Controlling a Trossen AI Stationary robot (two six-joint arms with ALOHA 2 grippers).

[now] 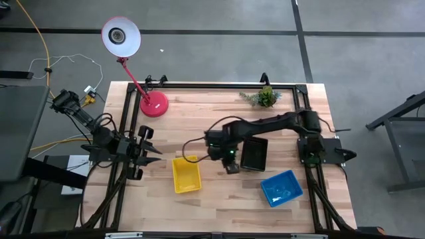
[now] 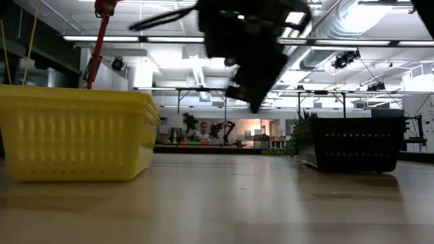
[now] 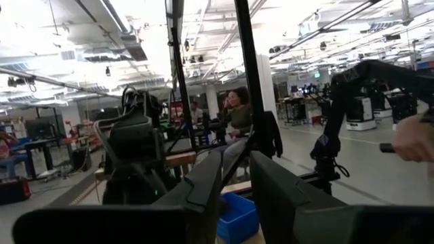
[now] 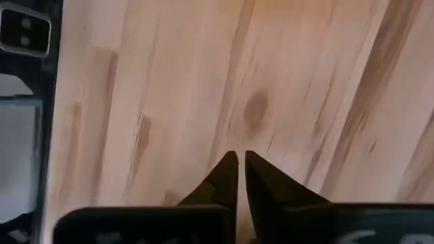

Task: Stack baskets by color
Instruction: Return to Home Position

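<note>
Three baskets rest on their bottoms on the wooden table: a yellow basket left of centre, a black basket at the middle right, and a blue basket near the front right. My right gripper hangs above bare table between the yellow and black baskets. It slants downward, shut, and holds nothing. My left gripper waits at the table's left edge, raised, pointing roughly level across the table, open and holding nothing.
A red desk lamp stands at the far left and a small green plant at the far edge. A black frame rail runs along the table's far edge. Bare wood lies in front of the yellow basket. People show in the room beyond.
</note>
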